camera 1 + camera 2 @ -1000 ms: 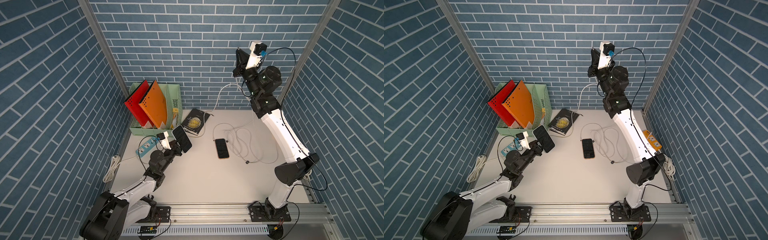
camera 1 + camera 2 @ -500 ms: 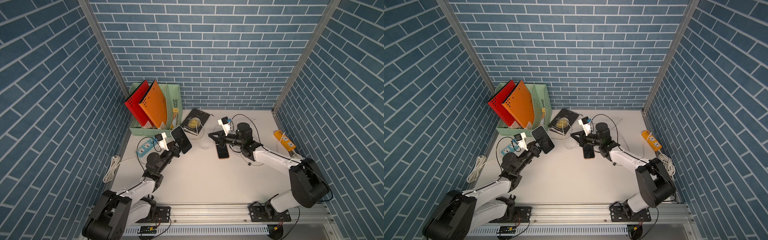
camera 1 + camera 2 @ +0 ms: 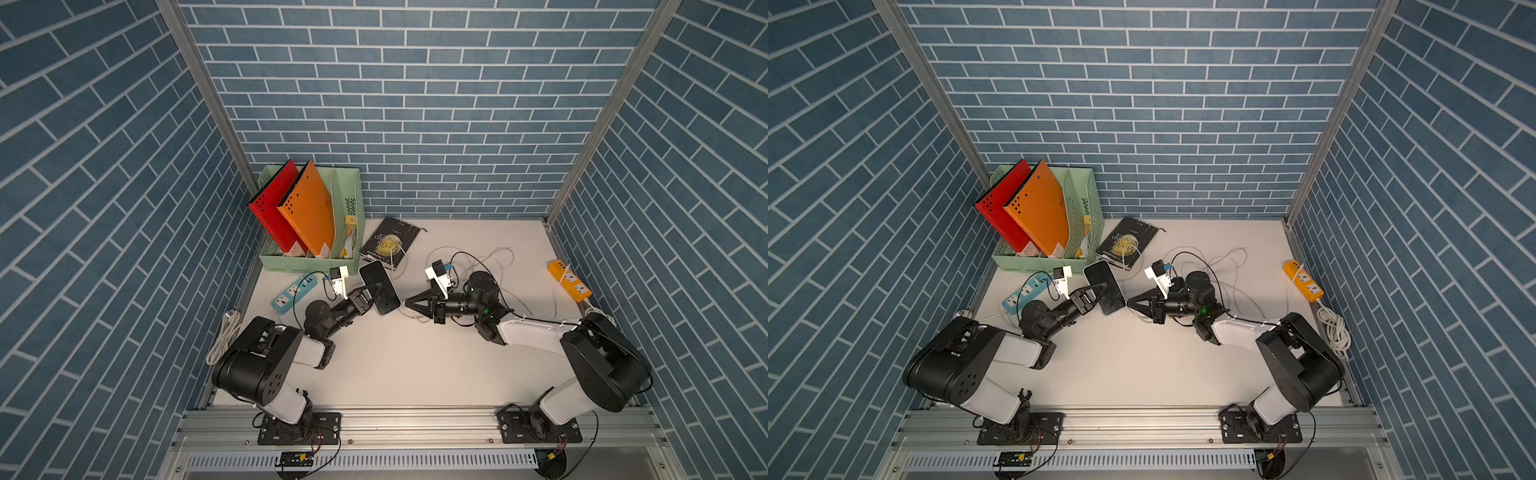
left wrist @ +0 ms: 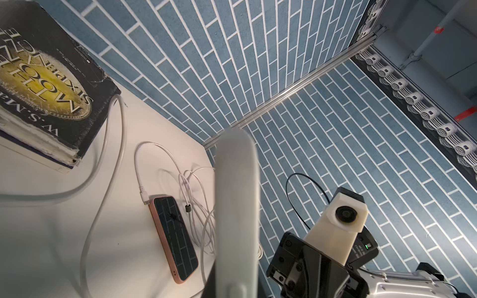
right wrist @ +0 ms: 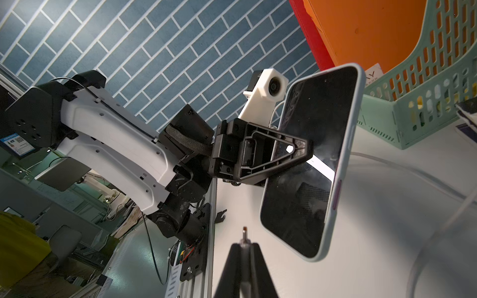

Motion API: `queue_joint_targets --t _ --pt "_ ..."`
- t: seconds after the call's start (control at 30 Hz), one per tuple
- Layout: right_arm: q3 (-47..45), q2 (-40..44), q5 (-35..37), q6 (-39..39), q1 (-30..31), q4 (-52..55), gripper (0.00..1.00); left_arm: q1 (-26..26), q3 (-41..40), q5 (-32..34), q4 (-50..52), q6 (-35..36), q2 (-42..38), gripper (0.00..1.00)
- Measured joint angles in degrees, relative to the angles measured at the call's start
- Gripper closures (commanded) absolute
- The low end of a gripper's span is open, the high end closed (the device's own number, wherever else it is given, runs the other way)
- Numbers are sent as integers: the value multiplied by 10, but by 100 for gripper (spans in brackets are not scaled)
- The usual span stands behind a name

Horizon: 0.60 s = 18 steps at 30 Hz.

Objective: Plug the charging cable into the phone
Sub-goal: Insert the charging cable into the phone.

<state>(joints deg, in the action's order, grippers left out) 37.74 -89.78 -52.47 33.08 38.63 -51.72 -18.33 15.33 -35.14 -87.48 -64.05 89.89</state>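
While my left gripper clamps tight on the phone, raised off the table at centre frame in both top views, the right gripper pinches the charging cable's plug, just short of the phone's lower end. I judge both grasps done; alignment and insertion remain.

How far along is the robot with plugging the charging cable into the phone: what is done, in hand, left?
Done: the left gripper is shut on the phone, held off the table; the right gripper is shut on the cable plug. In hand: the plug tip is near the phone's end, not touching. Left: closing that gap and seating the plug.
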Motion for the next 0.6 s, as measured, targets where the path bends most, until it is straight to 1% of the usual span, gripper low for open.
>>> queue_joint_targets --t 0.13,0.23,0.43,0.6 --pt "0 -23 -5 12 1 -22 100 0 1 -10 -15 -10 -8 100" --pt "-1 -43 -9 33 1 -60 100 0 1 -12 -21 -14 -12 100" --pt "-18 -104 -17 119 6 -182 100 0 1 -10 -23 -17 -19 100" --pt "-44 -133 -23 190 11 -289 100 0 -3 0 -24 -17 -36 100"
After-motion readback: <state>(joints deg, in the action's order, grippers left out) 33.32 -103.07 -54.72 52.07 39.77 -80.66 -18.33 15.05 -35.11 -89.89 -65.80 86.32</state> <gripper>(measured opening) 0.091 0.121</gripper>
